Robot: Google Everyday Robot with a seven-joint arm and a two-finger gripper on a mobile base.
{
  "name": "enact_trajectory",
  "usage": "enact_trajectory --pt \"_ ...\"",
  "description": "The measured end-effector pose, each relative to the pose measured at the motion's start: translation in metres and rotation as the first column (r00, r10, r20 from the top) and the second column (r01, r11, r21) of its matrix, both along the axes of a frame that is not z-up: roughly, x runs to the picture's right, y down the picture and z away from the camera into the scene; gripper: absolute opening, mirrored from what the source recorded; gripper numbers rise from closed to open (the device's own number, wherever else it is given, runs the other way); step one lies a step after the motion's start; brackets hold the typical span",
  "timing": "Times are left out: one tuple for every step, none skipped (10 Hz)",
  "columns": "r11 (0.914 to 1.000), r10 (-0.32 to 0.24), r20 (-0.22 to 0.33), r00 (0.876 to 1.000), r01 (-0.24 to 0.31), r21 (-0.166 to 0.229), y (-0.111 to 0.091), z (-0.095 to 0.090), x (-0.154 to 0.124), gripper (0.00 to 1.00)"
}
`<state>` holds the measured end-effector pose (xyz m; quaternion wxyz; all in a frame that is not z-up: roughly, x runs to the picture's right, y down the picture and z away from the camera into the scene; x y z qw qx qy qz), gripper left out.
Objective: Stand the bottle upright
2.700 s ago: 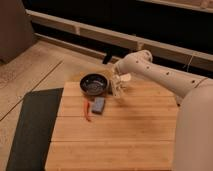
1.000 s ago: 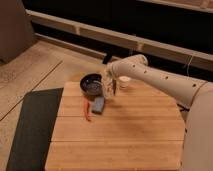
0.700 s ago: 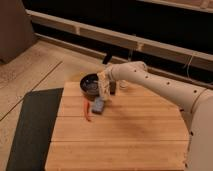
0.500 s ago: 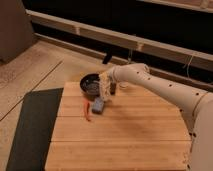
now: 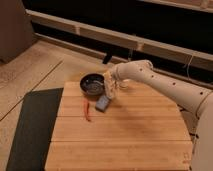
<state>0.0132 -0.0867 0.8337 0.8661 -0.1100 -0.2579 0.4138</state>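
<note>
Bottle (image 5: 111, 90) sits upright in the hand (image 5: 110, 88), gripped beside the bowl (image 5: 92, 83); blue-grey block (image 5: 103, 103) just below

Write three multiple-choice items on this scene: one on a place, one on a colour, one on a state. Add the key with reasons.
1. Where is the gripper?
A. Right of the dark bowl, above the blue-grey block
B. Over the black mat
C. At the table's near edge

2. What colour is the small thin object lying left of the block?
A. Green
B. Red-orange
C. White

3. How does the blue-grey block lie?
A. Inside the bowl
B. Flat on the wooden table
C. On the floor

Key: 1 A, the arm ends beside the bowl. 2 B, its colour stands out on the wood. 3 B, it rests on the tabletop.
</note>
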Motion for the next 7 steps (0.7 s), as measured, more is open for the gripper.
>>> enact_trajectory --pt "1.0000 -0.007 -0.007 1.000 0.007 -0.001 0.001 0.000 0.002 0.00" --pt "0.9999 -0.012 -0.018 1.000 0.012 -0.002 0.002 -0.001 0.006 0.00" --pt "0.9999 -0.014 -0.038 0.999 0.013 -0.002 0.001 -0.003 0.015 0.00" --pt "0.9999 -0.013 -0.049 0.999 0.013 -0.001 0.000 -0.004 0.020 0.00" --pt "1.0000 -0.002 -0.060 0.998 0.002 0.002 -0.001 -0.006 0.028 0.00" --pt "0.9998 0.017 -0.062 0.998 -0.017 0.006 -0.002 -0.007 0.033 0.00" --pt "0.9989 0.047 -0.056 0.997 -0.046 0.008 -0.002 -0.006 0.038 0.00"
